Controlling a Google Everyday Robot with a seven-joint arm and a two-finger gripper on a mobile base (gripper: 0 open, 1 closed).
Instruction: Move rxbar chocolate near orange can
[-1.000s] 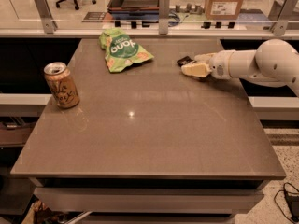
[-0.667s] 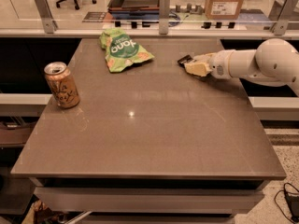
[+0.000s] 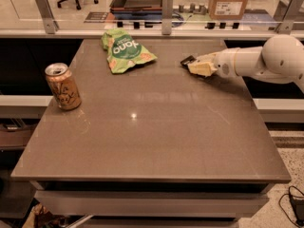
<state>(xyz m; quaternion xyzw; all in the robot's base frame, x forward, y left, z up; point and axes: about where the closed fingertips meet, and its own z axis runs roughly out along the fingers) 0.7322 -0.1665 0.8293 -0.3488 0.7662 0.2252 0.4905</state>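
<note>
1. There is only the one camera view, looking down on a brown table [image 3: 156, 146] from its near edge.
2. The gripper [image 3: 199, 66] is low over the far right part of the table, at the end of the white arm [image 3: 266, 61] that comes in from the right side. It lies almost level with the surface and points to the left.
3. The rxbar chocolate [image 3: 186, 61] is directly at the tip of the gripper. Only a small dark end of it shows, at the left of the tip, and the rest is hidden by the tool. It seems to lie on the table or very close to it.
4. The gripper is clamped on the bar. The low, flat approach fits a thin bar, which must be taken from its sides near the surface.
5. The orange can [image 3: 63, 86] stands upright near the left edge, well apart from the bar, with most of the table's width between them.
6. The green snack bag [image 3: 124, 51] lies at the far side, between can and bar but further back, so a path across the middle of the table seems free.
7. My judgement: the task is at the grasping step and the carrying to the can is not yet done.
</note>
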